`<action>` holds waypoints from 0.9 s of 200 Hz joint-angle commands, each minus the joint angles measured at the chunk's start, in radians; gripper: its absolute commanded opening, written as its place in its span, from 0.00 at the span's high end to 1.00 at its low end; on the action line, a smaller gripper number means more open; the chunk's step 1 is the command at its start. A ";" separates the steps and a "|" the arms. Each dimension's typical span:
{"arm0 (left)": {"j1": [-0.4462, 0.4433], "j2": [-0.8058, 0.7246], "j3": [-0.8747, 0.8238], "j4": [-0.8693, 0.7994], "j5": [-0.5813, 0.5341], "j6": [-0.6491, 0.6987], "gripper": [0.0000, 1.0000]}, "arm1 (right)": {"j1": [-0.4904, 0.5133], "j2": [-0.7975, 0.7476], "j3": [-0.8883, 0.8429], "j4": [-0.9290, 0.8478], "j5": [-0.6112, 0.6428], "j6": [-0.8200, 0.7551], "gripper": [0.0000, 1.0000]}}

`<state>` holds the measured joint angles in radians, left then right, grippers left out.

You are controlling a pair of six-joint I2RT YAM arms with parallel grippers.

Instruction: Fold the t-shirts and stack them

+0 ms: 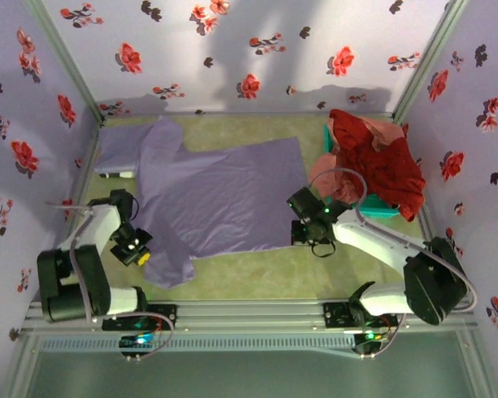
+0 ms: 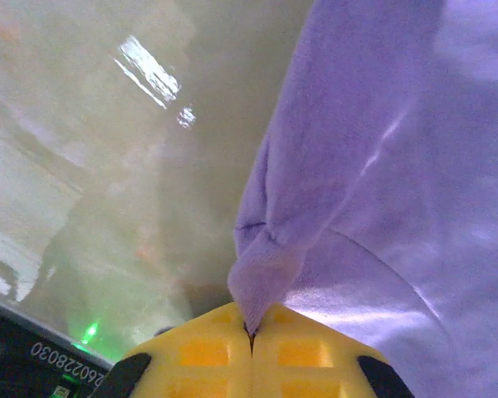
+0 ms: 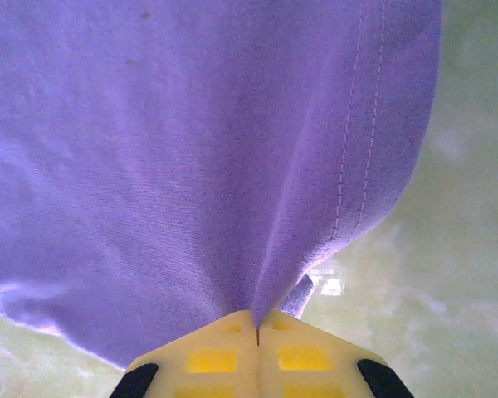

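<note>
A lavender t-shirt [image 1: 220, 195] lies spread across the middle of the table. My left gripper [image 1: 136, 246] is shut on a fold of its near-left edge; the pinched fabric [image 2: 261, 286] rises from between the yellow fingers [image 2: 207, 352]. My right gripper [image 1: 303, 234] is shut on the shirt's near-right hem corner [image 3: 315, 249], the cloth draping away from the jaws. A second lavender shirt [image 1: 120, 149] lies folded at the back left. Red and pink shirts [image 1: 373, 162] are heaped at the right.
A teal basket [image 1: 373, 210] under the red and pink heap stands at the right wall. Floral cloth walls close in the table on three sides. Bare greenish tabletop [image 1: 257, 269] shows in front of the spread shirt.
</note>
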<state>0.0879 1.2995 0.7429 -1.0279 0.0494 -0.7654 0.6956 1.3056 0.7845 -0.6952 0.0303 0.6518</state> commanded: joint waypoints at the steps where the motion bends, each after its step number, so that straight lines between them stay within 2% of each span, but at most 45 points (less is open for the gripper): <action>1: -0.005 -0.094 0.037 -0.101 -0.064 -0.010 1.00 | 0.039 -0.042 -0.048 -0.064 0.023 0.075 1.00; 63: -0.005 -0.217 0.015 -0.155 -0.095 -0.061 1.00 | 0.133 -0.035 -0.082 -0.112 0.036 0.154 1.00; 112: -0.040 -0.420 -0.016 -0.177 -0.124 -0.144 1.00 | 0.184 -0.079 -0.094 -0.128 0.074 0.217 1.00; 140: -0.040 -0.317 0.035 -0.166 -0.098 -0.054 1.00 | 0.165 -0.111 -0.071 -0.131 0.129 0.171 1.00; 159: -0.040 -0.210 0.120 -0.156 -0.056 0.027 1.00 | 0.104 -0.052 -0.031 -0.163 0.104 0.103 1.00; 180: -0.042 -0.136 0.227 -0.157 -0.063 0.085 1.00 | 0.076 0.013 0.017 -0.177 0.094 0.045 1.00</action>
<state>0.0505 1.1103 0.8494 -1.1824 -0.0177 -0.7795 0.8001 1.2617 0.7441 -0.8055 0.0986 0.7773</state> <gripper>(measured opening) 0.064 0.065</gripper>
